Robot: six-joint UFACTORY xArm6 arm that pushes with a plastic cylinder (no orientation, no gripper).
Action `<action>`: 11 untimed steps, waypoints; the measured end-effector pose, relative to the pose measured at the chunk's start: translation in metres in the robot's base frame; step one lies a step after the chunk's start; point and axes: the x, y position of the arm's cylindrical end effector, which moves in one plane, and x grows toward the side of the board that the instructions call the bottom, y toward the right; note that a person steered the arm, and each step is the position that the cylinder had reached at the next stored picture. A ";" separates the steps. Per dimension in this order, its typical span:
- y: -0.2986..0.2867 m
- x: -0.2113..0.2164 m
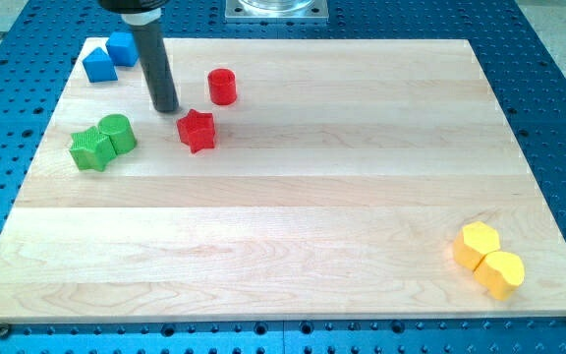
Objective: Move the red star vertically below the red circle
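Note:
The red star [197, 130] lies on the wooden board in the upper left part of the view. The red circle [222, 87], a short cylinder, stands a little above it and slightly to its right. My tip [166, 107] rests on the board just up and to the left of the red star, a small gap apart, and to the left of the red circle.
Two blue blocks [100, 64] [122, 47] sit at the board's top left corner. Two green blocks [91, 149] [117, 133] touch each other left of the star. Two yellow blocks [480, 244] [502, 273] sit at the bottom right. The board [312, 197] lies on a blue perforated table.

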 end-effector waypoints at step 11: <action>0.091 0.047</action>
